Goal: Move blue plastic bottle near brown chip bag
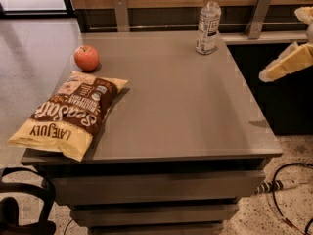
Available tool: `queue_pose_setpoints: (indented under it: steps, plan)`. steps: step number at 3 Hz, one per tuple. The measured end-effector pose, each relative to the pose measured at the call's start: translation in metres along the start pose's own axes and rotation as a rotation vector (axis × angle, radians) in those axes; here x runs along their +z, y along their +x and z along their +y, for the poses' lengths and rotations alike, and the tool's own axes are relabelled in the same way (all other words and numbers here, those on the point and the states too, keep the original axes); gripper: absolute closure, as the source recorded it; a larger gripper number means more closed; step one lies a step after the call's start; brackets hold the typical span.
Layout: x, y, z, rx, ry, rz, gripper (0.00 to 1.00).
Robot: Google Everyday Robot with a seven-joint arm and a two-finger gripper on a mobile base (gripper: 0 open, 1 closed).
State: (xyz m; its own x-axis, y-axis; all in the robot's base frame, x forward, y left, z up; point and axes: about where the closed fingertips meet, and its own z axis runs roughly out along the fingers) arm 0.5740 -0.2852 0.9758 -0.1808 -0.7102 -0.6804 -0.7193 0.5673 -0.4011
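Note:
The plastic bottle (pixel 208 22), clear with a white cap and a white-and-dark label, stands upright at the far edge of the grey table (pixel 186 106), right of centre. The brown chip bag (pixel 72 112) lies flat on the table's front left corner, its pale yellow end marked "LATE JULY" overhanging the edge. My gripper (pixel 289 62), pale yellow, hangs in the air at the right edge of the view, past the table's right side. It is well to the right of the bottle and nearer the front, and touches nothing.
A red apple (pixel 86 58) sits on the table's left side, just behind the chip bag. Two metal brackets (pixel 121 12) stand along the wall behind the table. Cables (pixel 283 190) lie on the floor at the right, and a dark chair (pixel 24 204) at the bottom left.

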Motion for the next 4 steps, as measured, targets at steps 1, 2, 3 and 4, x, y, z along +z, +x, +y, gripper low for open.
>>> queue_pose_setpoints:
  steps: [1, 2, 3, 4]
  plan:
    - [0.030, 0.001, -0.040, 0.085, 0.081, -0.177, 0.00]
    - [0.055, -0.001, -0.066, 0.154, 0.100, -0.285, 0.00]
    - [0.076, -0.009, -0.092, 0.199, 0.093, -0.368, 0.00]
    - [0.077, -0.010, -0.092, 0.198, 0.093, -0.368, 0.00]
